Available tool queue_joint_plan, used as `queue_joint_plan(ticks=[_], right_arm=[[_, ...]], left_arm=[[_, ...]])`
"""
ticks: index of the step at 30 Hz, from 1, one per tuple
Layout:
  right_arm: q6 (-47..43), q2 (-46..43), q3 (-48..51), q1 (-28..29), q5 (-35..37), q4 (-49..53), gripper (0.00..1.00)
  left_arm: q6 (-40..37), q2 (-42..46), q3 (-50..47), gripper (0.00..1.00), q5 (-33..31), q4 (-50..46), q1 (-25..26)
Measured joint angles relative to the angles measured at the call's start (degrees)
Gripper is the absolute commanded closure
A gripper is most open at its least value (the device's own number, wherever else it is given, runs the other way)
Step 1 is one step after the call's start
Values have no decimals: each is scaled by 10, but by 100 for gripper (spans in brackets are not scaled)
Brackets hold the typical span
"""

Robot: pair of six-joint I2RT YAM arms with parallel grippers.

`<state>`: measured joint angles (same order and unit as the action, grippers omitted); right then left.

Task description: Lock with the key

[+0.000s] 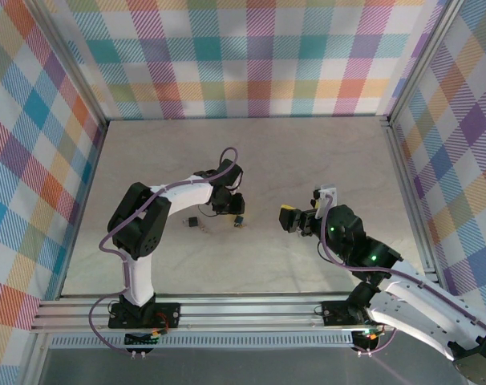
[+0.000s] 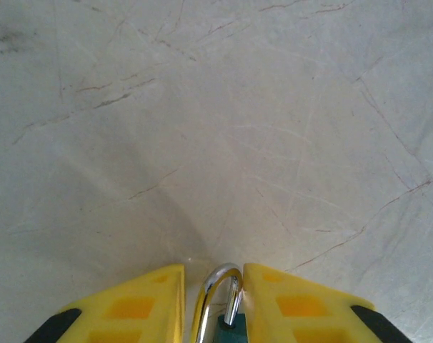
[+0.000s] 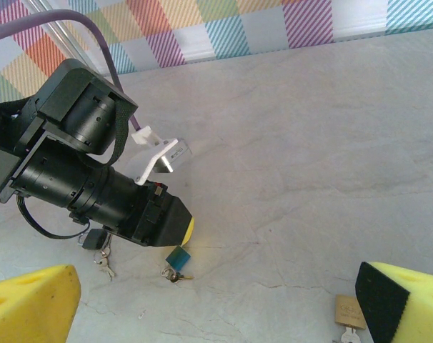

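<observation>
A teal padlock [image 3: 178, 255] lies on the table, a small key [image 3: 175, 274] on a ring at its lower end. Its silver shackle [image 2: 220, 296] stands between the yellow fingers [image 2: 295, 304] of my left gripper [image 2: 213, 270]. The right finger touches the shackle; a thin gap remains at the left finger. From above, the left gripper [image 1: 229, 207] points down over the padlock [image 1: 238, 219]. My right gripper [image 1: 291, 219] hangs open to the right, its yellow fingertips [image 3: 38, 300] wide apart with nothing between them.
A black padlock [image 3: 95, 238] with keys [image 3: 106, 266] lies left of the teal one, also seen from above [image 1: 193, 222]. A brass padlock [image 3: 351, 311] lies near my right gripper's far finger. Checked walls and metal rails [image 1: 227, 309] ring the table.
</observation>
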<state>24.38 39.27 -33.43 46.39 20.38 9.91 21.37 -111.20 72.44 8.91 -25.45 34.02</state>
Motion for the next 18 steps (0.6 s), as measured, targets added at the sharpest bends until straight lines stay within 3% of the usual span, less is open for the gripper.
queue_joint_plan(ticks=[18], right_arm=[[0, 3, 0, 0, 0, 0, 1]], left_arm=[[0, 0, -3, 92, 7, 4, 0]])
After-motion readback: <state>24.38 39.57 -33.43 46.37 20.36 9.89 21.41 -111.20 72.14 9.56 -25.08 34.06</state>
